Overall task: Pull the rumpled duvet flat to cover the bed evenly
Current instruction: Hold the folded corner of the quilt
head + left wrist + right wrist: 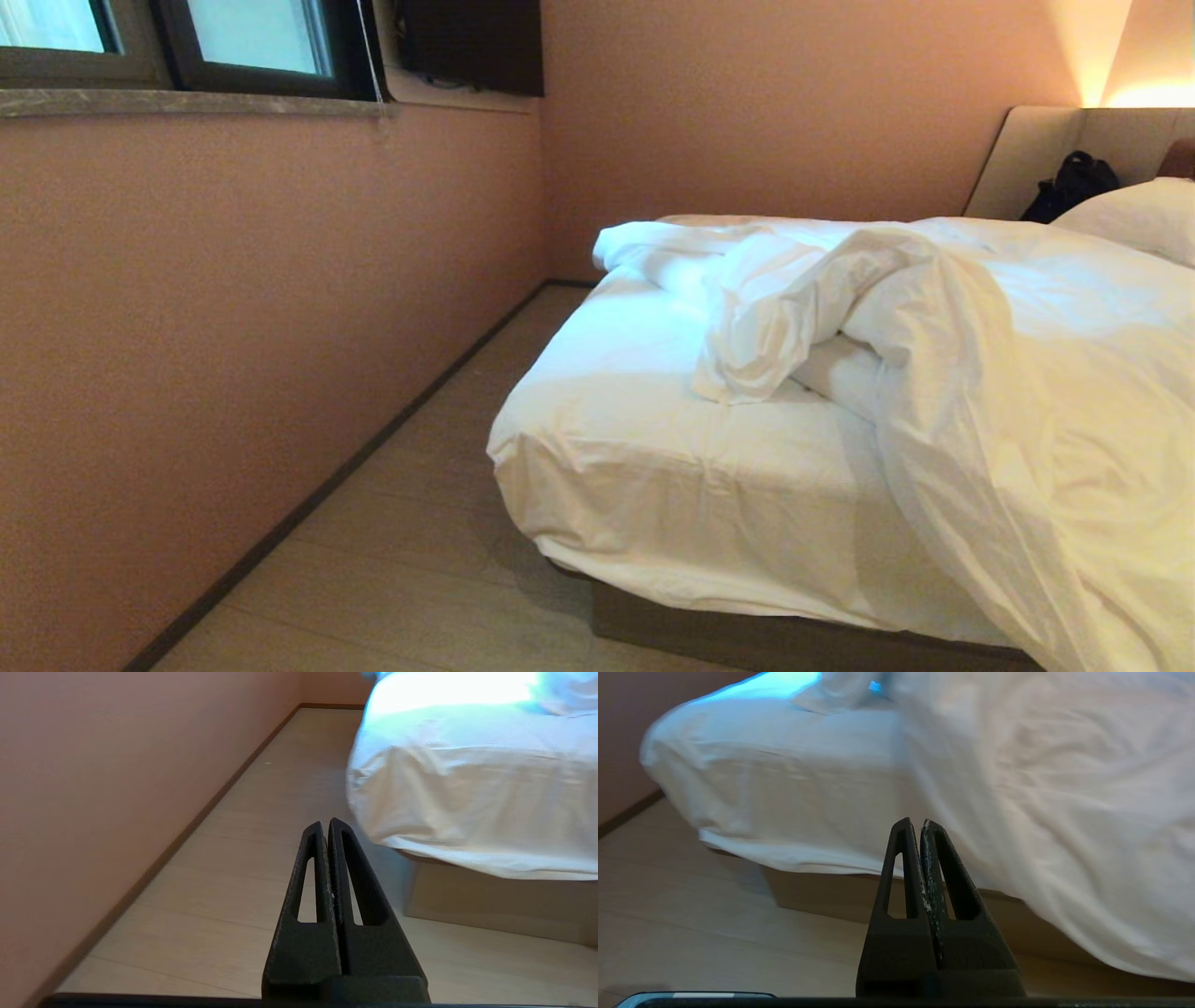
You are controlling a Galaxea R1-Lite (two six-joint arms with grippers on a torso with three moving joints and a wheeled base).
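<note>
duvet [1008, 373] rumpled, bed [644, 467] corner bare (head view)

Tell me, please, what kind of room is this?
Most likely a bedroom, perhaps in a hotel. A wide bed with a beige padded headboard stands near the wall, a rumpled white duvet and a pillow lie on it, and a window is above.

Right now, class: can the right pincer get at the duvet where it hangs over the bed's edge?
Probably yes. The right pincer, shut and empty, points at the hanging duvet with only open air between, though short of it.
</note>
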